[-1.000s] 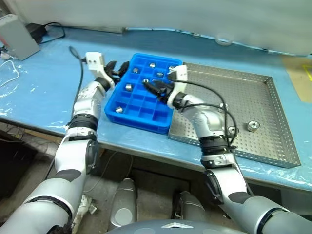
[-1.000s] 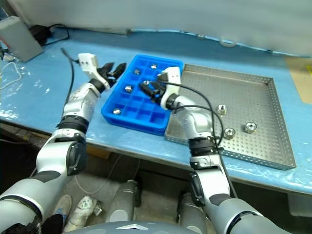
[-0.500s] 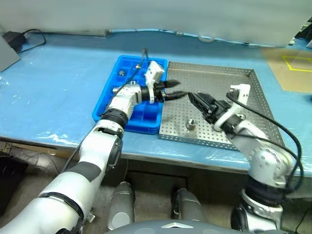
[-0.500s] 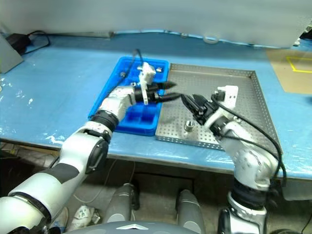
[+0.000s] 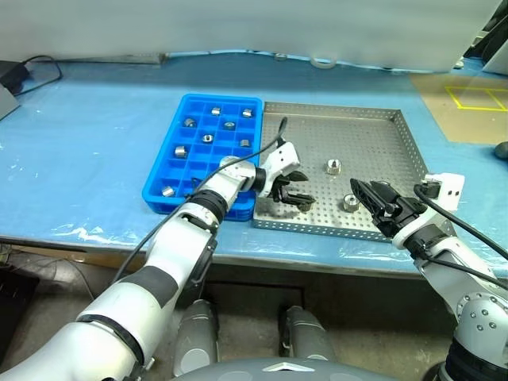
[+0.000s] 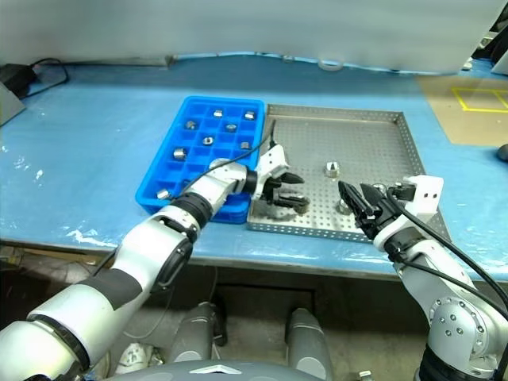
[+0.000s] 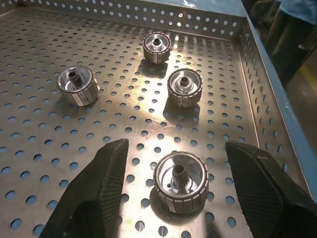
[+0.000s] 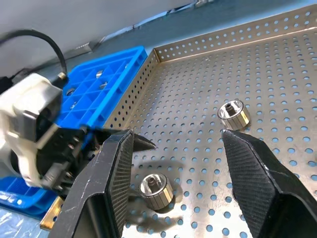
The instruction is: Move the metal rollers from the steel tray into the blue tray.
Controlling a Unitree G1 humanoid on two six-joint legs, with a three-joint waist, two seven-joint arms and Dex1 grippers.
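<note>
I read no writing anywhere. My left gripper [image 7: 181, 191] hangs open and empty astride a roller [image 7: 180, 181] on the steel tray [image 5: 373, 151]. My right gripper [image 8: 173, 163] is open, holding nothing. More rollers sit in the blue tray [image 5: 159, 163].

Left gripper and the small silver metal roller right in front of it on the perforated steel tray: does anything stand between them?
Nothing visible does. The left gripper is open, its black fingers flanking the nearest metal roller on the perforated steel tray.
</note>
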